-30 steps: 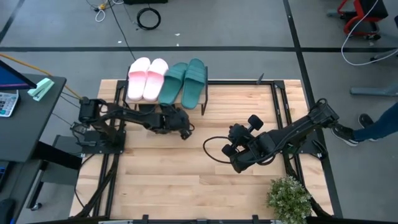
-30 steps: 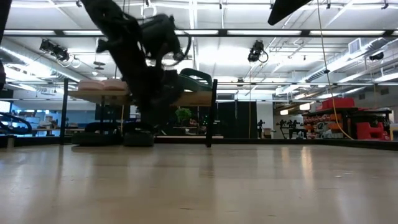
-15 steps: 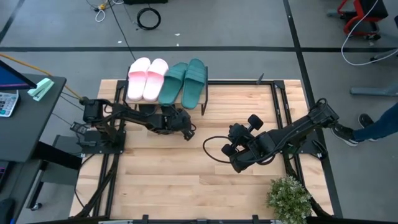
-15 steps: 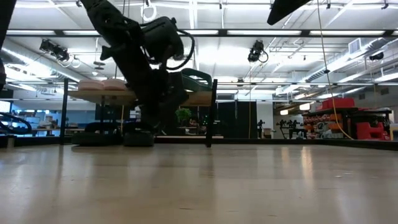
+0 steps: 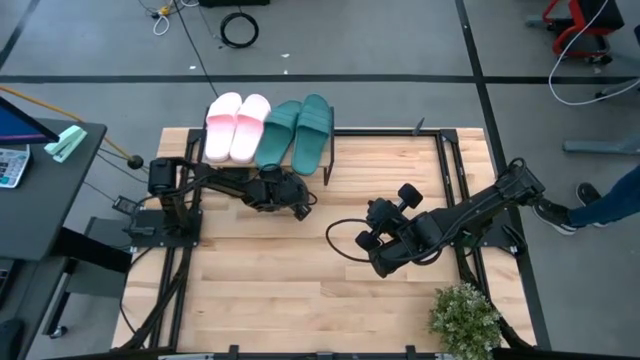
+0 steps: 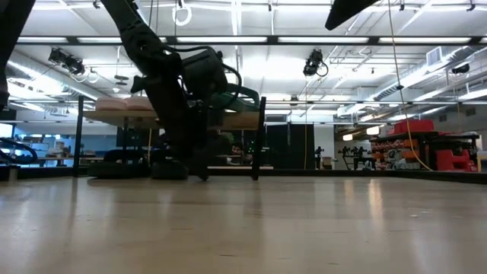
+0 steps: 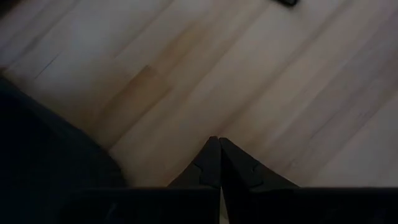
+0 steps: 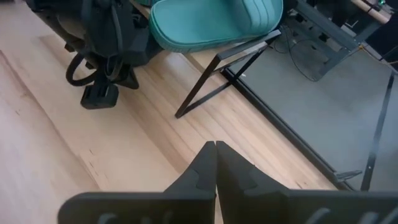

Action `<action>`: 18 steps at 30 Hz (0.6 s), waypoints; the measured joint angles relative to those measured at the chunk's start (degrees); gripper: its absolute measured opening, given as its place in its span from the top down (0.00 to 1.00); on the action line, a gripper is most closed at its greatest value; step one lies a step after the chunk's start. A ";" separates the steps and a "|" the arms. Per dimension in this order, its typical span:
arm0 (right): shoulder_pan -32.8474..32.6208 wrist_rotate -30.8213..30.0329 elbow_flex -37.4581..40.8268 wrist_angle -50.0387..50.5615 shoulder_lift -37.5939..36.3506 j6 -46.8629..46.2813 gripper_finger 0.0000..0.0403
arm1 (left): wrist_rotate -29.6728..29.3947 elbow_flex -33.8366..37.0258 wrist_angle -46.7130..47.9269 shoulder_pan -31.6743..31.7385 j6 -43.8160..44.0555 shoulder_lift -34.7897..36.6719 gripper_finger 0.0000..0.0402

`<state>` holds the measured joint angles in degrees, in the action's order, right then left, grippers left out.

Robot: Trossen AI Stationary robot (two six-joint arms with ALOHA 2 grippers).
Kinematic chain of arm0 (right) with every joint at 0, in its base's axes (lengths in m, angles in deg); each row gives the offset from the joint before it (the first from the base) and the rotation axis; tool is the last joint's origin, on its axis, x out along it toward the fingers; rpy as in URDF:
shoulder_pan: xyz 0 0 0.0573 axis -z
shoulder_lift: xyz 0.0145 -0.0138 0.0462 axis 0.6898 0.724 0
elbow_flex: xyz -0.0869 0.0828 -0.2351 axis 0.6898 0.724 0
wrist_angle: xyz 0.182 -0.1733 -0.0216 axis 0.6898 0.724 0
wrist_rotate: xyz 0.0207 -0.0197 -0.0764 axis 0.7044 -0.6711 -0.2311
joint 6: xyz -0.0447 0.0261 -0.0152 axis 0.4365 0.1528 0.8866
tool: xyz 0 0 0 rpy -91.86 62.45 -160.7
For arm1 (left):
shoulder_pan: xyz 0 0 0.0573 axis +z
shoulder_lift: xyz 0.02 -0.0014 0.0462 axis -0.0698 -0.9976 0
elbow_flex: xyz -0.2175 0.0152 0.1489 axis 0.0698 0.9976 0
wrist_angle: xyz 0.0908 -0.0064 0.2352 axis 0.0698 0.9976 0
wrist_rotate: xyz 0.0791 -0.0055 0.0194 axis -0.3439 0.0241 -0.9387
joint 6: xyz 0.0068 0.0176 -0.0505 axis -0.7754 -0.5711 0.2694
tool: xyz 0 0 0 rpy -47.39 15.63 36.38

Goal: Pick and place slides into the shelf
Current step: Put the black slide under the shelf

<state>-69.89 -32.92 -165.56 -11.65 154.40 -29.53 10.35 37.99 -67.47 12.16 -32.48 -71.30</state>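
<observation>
The shelf (image 5: 268,160) stands at the far left part of the wooden table (image 5: 300,300), its thin black legs reaching down to the planks; on its top lie four slides, a pale pink pair (image 5: 236,125) on the left and a teal green pair (image 5: 297,131) on the right, side by side and touching, the outer teal one reaching the shelf's right end; in the low view the pink soles (image 6: 125,104) show on the plank top, and the teal slide (image 6: 242,97) shows behind the dark arm; black slides cannot be made out with any certainty in these views, though dark low shapes sit under the shelf in the low view.

The left gripper (image 5: 298,208) sits low over the table just in front of the shelf, below the teal pair, the arm stretched across from its base at the table's left edge; in the left wrist view its fingers (image 7: 217,163) are pressed together tip to tip over bare wood, holding nothing.

The right gripper (image 5: 381,262) waits near the middle of the table, well apart from the shelf, its arm running back to the right edge; in the right wrist view its fingers (image 8: 214,163) meet in a closed point with nothing between them, aimed toward the shelf's black leg (image 8: 205,87) and the teal slide (image 8: 214,22) above it; the left arm's wrist (image 8: 102,37) shows beside that slide.

A potted plant (image 5: 464,318) stands at the near right corner of the table; a person's leg and shoe (image 5: 600,205) show on the floor beyond the right edge.
</observation>
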 joint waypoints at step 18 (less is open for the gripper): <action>0.00 0.04 0.00 -0.02 0.00 0.79 0.99 | -5.29 -0.15 14.67 0.13 9.21 0.32 0.99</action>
<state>-69.89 -32.87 -165.56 -11.67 154.40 -28.74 5.07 37.84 -52.80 12.29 -23.27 -70.98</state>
